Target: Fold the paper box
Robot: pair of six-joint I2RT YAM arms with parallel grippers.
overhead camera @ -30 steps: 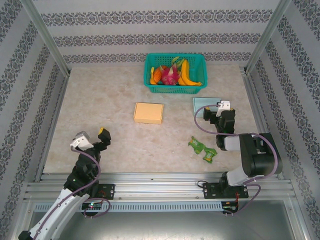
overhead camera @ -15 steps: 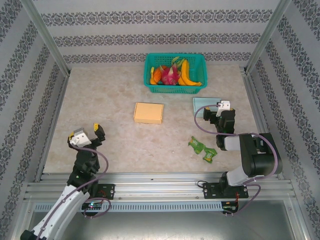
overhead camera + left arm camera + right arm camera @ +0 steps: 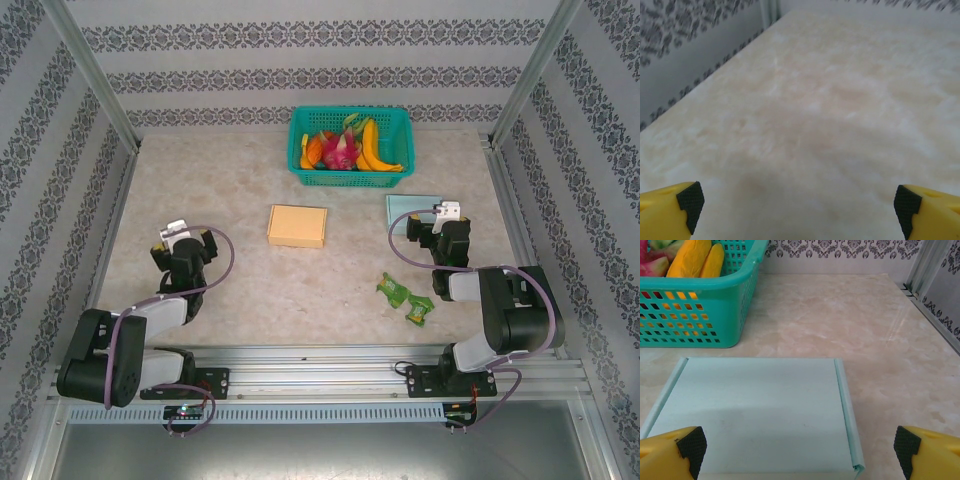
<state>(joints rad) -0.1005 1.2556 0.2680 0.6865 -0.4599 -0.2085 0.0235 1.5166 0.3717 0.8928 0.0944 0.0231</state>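
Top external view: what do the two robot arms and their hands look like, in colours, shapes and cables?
The left arm and the right arm both have bulky black joints and light grey links. A thin purple cable loops along each. A small white block sits on each wrist. The left hand and the right hand have yellow fingers with black pads.

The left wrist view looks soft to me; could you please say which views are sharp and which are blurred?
Left wrist: blurred, the wall pattern smeared and the marble table soft. Right wrist: sharp, the pale green paper box and the basket mesh crisp. Top external: sharp and evenly lit.
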